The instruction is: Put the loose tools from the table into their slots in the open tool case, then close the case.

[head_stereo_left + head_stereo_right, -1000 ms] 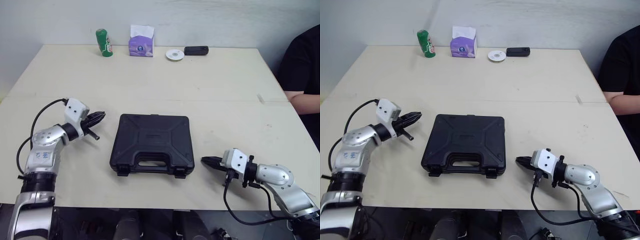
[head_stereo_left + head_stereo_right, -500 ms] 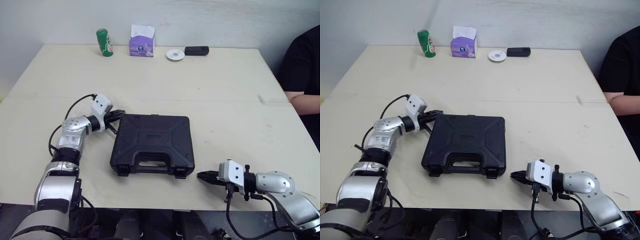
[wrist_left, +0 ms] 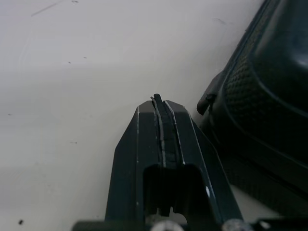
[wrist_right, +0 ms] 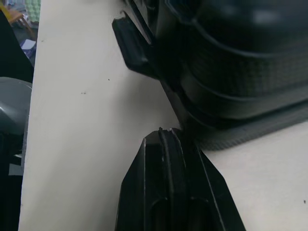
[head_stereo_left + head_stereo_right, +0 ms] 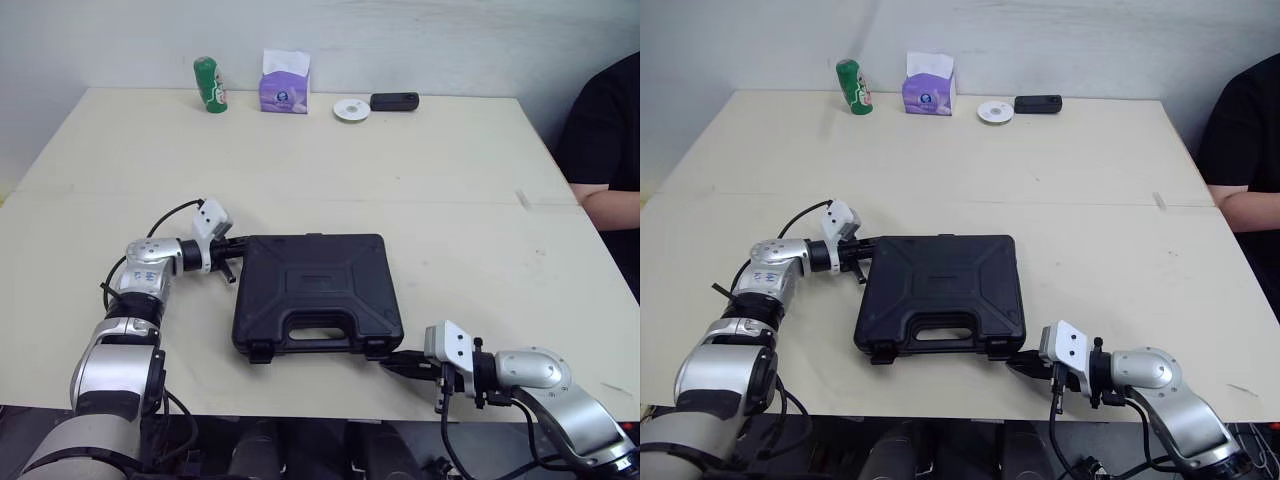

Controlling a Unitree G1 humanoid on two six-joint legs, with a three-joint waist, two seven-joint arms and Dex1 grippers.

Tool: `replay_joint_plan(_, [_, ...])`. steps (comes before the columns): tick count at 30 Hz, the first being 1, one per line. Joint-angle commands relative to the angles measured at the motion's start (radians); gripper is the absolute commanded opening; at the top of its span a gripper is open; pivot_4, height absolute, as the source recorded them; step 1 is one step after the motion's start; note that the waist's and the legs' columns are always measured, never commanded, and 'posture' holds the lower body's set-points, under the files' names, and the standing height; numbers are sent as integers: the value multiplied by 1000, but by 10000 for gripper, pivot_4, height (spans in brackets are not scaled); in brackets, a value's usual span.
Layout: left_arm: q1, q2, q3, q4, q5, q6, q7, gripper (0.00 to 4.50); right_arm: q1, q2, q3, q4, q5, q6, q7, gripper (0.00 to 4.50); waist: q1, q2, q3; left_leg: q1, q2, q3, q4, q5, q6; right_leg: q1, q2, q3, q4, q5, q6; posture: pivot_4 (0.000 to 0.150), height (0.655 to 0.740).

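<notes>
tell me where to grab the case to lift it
The carry handle on the case's near edge, approached from the robot's side. The case lies flat and closed; it looks too wide to pinch, while the handle is a slim bar with a gap behind.

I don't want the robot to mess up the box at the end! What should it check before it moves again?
1. Tool case lid down: ok, it lies flat and shut.
2. Tools in their slots: cannot tell, the lid hides them.
3. Front latches snapped: cannot tell.
4. Left end effector placed: ok, shut, at the case's far left corner.
5. Right end effector placed: ok, shut, by the near right latch.
6. Person's arm away from the case: ok.
</notes>
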Motion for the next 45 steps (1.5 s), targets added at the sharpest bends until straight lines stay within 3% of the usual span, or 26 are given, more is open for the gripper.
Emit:
replay_joint_plan(1, [34, 9, 12, -97, -45, 14, -82, 0, -16, 10, -1, 18, -30, -12, -19, 468, 0, 0, 0, 0, 0, 0, 0, 0, 0, 0, 0, 0, 0, 0, 0, 1500, 7400])
replay_joint_plan(8, [193, 50, 10, -330, -69, 56, -116, 0, -69, -27, -66, 98, -60, -19, -33, 468, -1, 0, 0, 0, 0, 0, 1, 0, 0, 0, -1, 1, 1, 0, 0, 1500, 7400])
replay_joint_plan(20, [489, 105, 70, -779, -143, 188, -18, 0, -39, -3, -137, 121, -123, -22, -178, 468, 0, 0, 0, 0, -1, -1, 1, -1, 1, 1, -10, 0, 1, 0, 0, 1500, 7400])
replay_joint_plan(26, [507, 108, 140, -805, -183, 236, 87, 0, 22, 13, -160, 76, -123, -2, -232, 468, 1, -1, 0, 1, -1, -2, 0, -1, 2, 2, -11, 0, 1, 0, 0, 1500, 7400])
replay_joint_plan(35, [399, 43, 44, -728, -154, 247, 101, 0, 4, 15, -168, 58, -135, -1, -250, 468, 21, -1, -1, 1, -3, -2, 0, -2, 3, 2, -10, -1, 0, 1, 1, 1500, 7400])
replay_joint_plan(45, [412, 65, 24, -732, -168, 272, 69, 0, -77, 126, -101, 54, -193, -25, -317, 468, -8, -1, -1, 1, -1, 0, -2, 0, 0, 0, -7, 1, 1, 0, 0, 1500, 7400])
